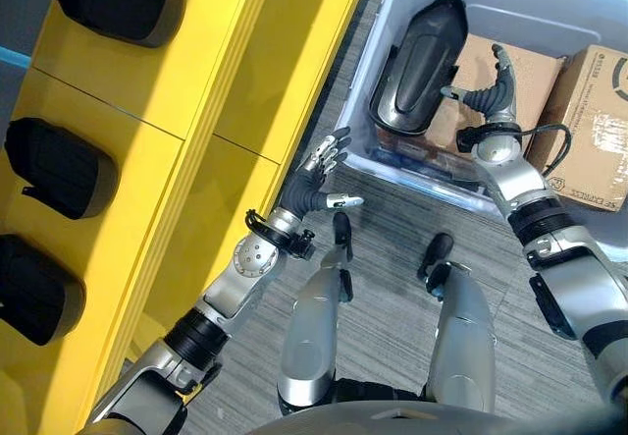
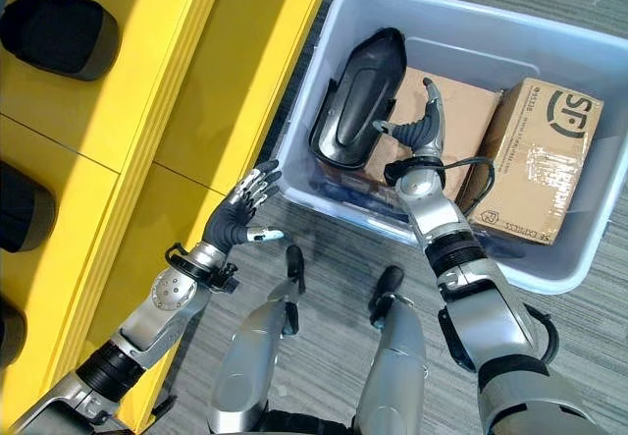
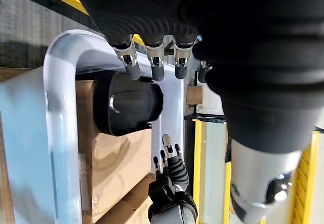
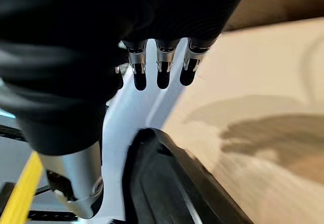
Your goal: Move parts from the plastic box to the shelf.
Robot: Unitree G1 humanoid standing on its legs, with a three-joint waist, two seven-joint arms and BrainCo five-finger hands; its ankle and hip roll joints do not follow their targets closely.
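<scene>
A long black part [image 1: 422,62] lies in the left half of the pale plastic box [image 2: 549,276]. My right hand [image 2: 422,126] is inside the box, just right of this part, open with straight fingers and the thumb tip close to the part's edge. The right wrist view shows its fingers [image 4: 159,67] above the black part [image 4: 172,183]. My left hand [image 1: 312,185] hovers open outside the box, by its near left corner. Its wrist view looks past the fingers [image 3: 154,64] over the box rim [image 3: 61,107] at the part [image 3: 126,102].
The yellow shelf [image 1: 196,91] runs along the left, with black parts [image 1: 123,3] [image 1: 59,170] [image 1: 34,288] lying in its bays. In the box a cardboard carton [image 2: 451,111] lies under my right hand and a taped carton [image 2: 535,160] fills the right side.
</scene>
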